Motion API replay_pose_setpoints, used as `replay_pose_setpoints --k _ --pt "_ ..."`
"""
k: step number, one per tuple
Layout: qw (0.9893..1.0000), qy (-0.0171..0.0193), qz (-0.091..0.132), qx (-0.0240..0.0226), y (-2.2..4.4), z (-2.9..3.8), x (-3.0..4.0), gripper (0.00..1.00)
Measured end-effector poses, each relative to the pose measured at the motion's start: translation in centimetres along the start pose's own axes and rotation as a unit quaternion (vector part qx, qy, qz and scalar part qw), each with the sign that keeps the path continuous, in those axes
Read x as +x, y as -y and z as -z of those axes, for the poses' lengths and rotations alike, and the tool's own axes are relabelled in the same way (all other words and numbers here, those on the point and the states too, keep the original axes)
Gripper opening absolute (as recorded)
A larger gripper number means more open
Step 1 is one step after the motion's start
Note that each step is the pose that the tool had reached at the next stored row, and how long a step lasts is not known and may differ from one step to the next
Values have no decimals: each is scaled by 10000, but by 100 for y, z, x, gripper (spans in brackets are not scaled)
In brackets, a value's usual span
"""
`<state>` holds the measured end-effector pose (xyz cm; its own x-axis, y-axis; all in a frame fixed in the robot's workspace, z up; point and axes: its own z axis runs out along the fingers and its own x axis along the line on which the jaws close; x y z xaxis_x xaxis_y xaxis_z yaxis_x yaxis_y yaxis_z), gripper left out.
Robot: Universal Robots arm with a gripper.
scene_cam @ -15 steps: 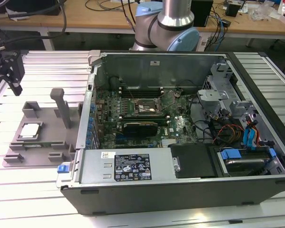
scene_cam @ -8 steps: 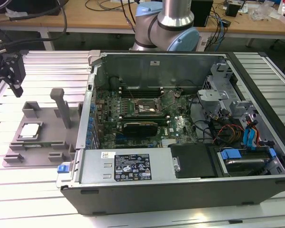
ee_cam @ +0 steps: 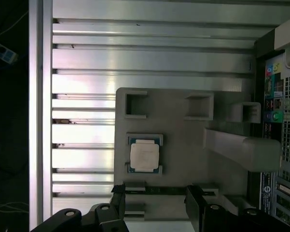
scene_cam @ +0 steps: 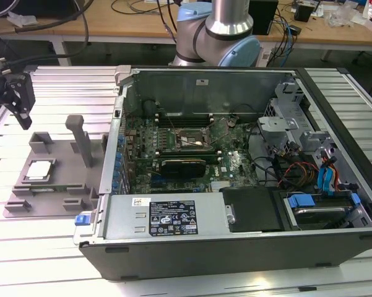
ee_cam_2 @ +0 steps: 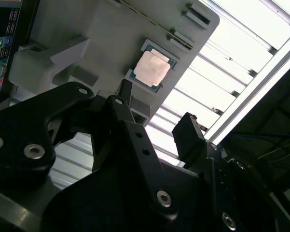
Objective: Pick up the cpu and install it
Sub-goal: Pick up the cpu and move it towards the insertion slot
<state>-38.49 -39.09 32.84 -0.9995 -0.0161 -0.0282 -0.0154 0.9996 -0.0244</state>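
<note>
The cpu [scene_cam: 39,169] is a small silver square lying flat in a recess of the grey plastic tray [scene_cam: 25,201], at the exterior view's left beside the open computer case. My gripper [scene_cam: 11,116] hangs above the slatted table, behind and slightly left of the tray, well above the chip. Both wrist views look down past the fingers at the cpu [ee_cam_2: 152,69] [ee_cam: 145,155]. The gripper [ee_cam: 156,194] [ee_cam_2: 157,112] is open, with nothing between its black fingers [ee_cam: 118,197]. The motherboard socket [scene_cam: 189,140] sits in the middle of the case.
A tall grey post [scene_cam: 82,141] rises from the tray between the chip and the case wall [scene_cam: 114,148]. Inside the case [scene_cam: 173,216] are cables, drive cages and a black card [scene_cam: 182,166]. The arm's base [scene_cam: 216,34] stands behind the case. The table [scene_cam: 68,90] is slatted aluminium.
</note>
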Motion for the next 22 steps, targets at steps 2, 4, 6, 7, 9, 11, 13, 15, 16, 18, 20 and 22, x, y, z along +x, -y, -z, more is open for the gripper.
replay_pose_setpoints --k 2,4,6,7,9,11,13,15,16,18,20,22 --pt "10000 0 0 0 0 -19 0 62" --pt "10000 0 0 0 -1 -32 1 62" --pt "10000 0 0 0 -1 -46 1 62" --pt "10000 -1 0 0 -1 -54 1 62" --pt "10000 0 0 0 -2 -67 2 62" --pt "10000 0 0 0 -2 -79 2 62" --pt "10000 0 0 0 -2 -91 3 62" --pt "10000 0 0 0 -3 -116 3 62" --pt "10000 0 0 0 -3 -127 4 62" --pt "10000 0 0 0 -4 -151 4 62" --pt "10000 0 0 0 -4 -163 5 62" --pt "10000 0 0 0 -4 -179 5 62"
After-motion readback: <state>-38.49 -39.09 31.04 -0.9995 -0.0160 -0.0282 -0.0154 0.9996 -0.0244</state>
